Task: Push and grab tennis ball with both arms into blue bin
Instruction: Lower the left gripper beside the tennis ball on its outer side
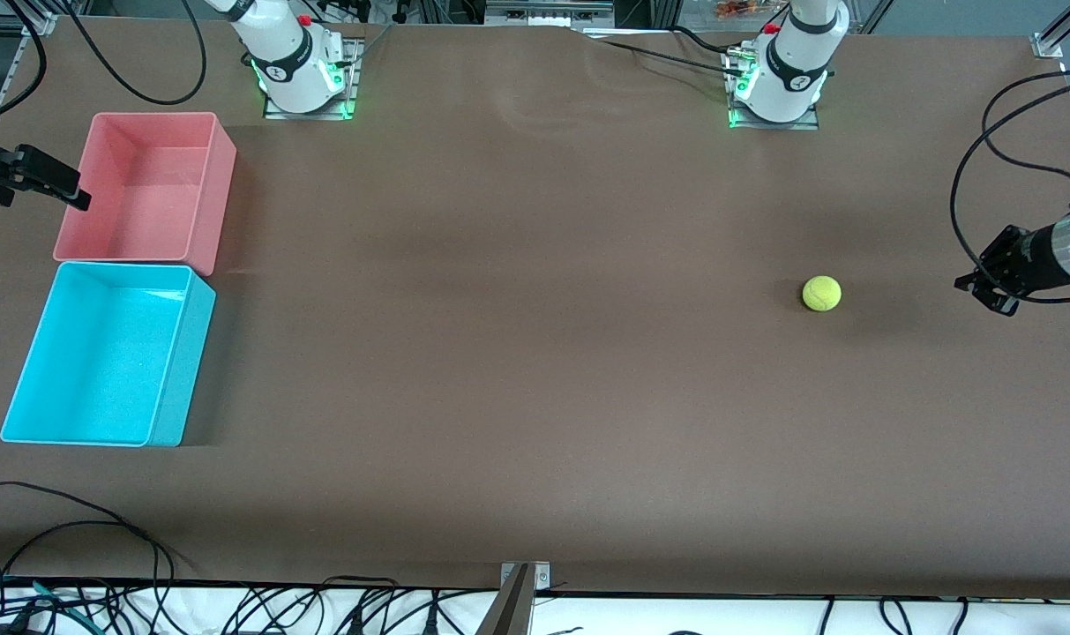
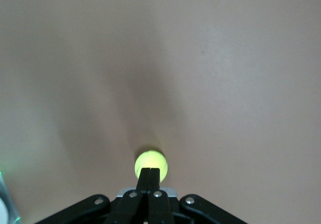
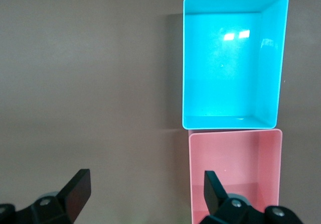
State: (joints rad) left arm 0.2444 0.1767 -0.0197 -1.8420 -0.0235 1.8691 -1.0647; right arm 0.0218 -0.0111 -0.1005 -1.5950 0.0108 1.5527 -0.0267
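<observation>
Brown desk (image 1: 517, 353) carries the tennis ball (image 1: 821, 294) just ahead of the left end effector (image 1: 984, 289), whose fingers are pressed together on nothing. The right end effector (image 1: 58, 187) waits spread wide, empty, over the pink bin (image 1: 221, 168), beside the blue bin (image 1: 177, 379). The push is judged pending; a straight shove binward is needed.

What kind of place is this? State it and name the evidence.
Probably a robotics lab: two arms are bolted to a brown table, loose cables trail along its edge, and practice props sit on it, a ball and a blue bin.
</observation>
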